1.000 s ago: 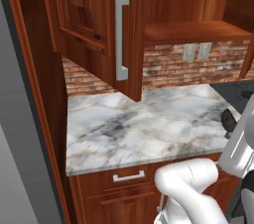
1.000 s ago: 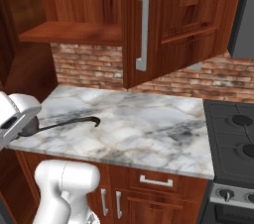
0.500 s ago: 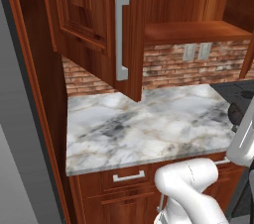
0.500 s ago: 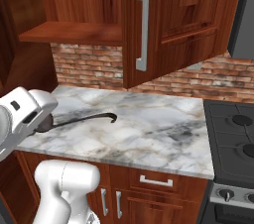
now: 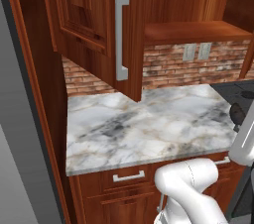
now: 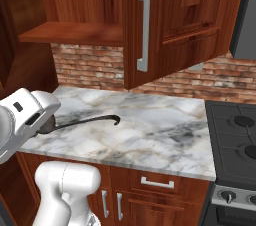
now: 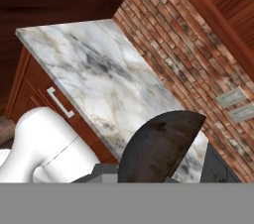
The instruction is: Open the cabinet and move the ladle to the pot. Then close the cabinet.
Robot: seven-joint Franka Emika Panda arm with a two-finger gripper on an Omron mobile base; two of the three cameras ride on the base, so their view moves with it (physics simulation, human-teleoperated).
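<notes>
Left base view: the reddish-brown wood wall cabinet stands open, its inner shelf bare above the marble counter.

Right base view: the slim dark ladle sticks out toward 3 o'clock from the white hand over the counter, well short of the black stove.

Hand view: the ladle's dark bowl sits at 6 o'clock, with the gripper clamped on it.

Reddish-brown wood cabinet with silver bar handles above a grey-veined white marble counter. Red brick backsplash behind the counter; the ladle over it is dark.

A white and grey marble counter sits under a red brick wall. Two grey wall sockets are on the bricks. A black stove is at the right.
</notes>
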